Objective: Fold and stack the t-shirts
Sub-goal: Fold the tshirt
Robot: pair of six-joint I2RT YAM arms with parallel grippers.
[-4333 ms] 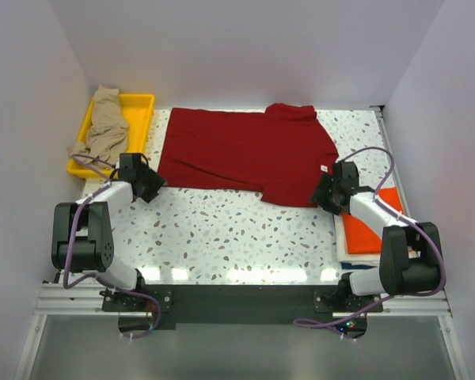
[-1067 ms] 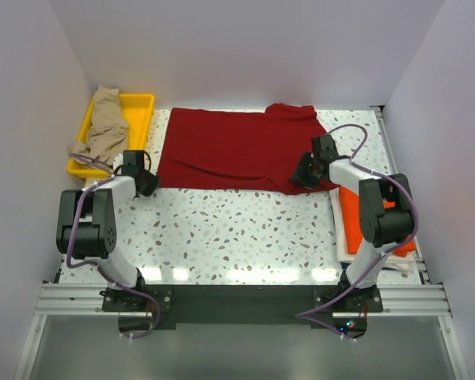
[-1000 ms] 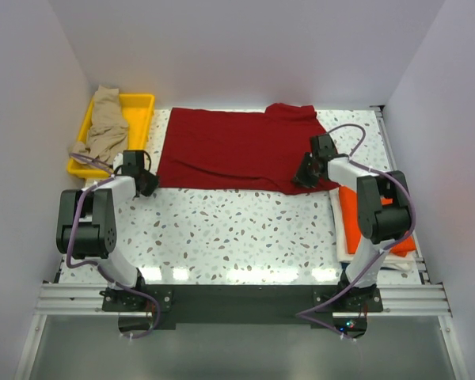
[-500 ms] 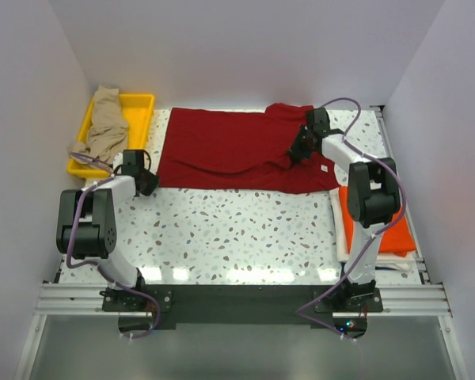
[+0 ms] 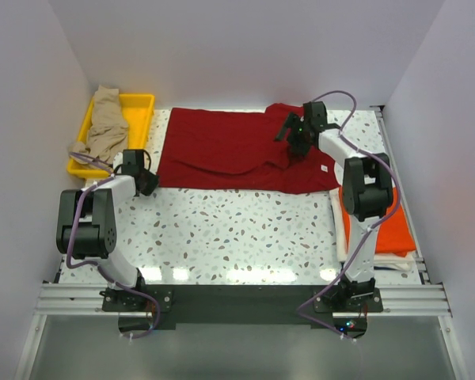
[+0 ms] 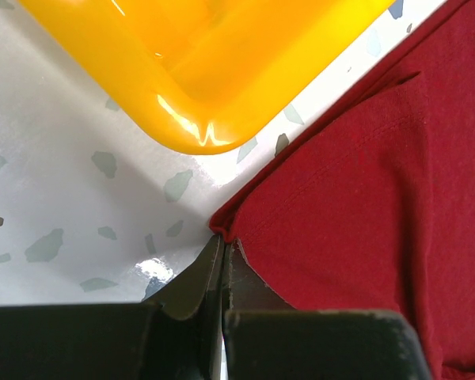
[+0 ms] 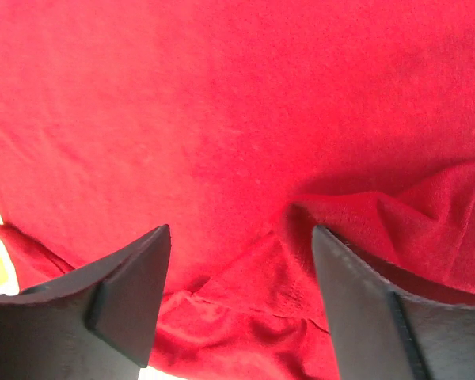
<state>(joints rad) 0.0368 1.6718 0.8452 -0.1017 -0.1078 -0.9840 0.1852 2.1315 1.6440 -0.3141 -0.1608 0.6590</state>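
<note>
The dark red t-shirt lies spread across the back of the table, its right part folded over and rumpled. My right gripper hovers open just above that fold; in the right wrist view its fingers stand wide apart over wrinkled red cloth with nothing between them. My left gripper is shut at the shirt's near left corner, pinching it at the fingertips. A tan-beige t-shirt lies crumpled in the tray. The bright orange t-shirt rests folded on a white one at the right.
The yellow plastic tray stands at the back left; its corner is close to my left gripper. Speckled tabletop shows in front of the red shirt. White walls close in on three sides.
My right gripper carried the red shirt's near right part toward the back, then opened and let it go. The left gripper closed on the corner.
</note>
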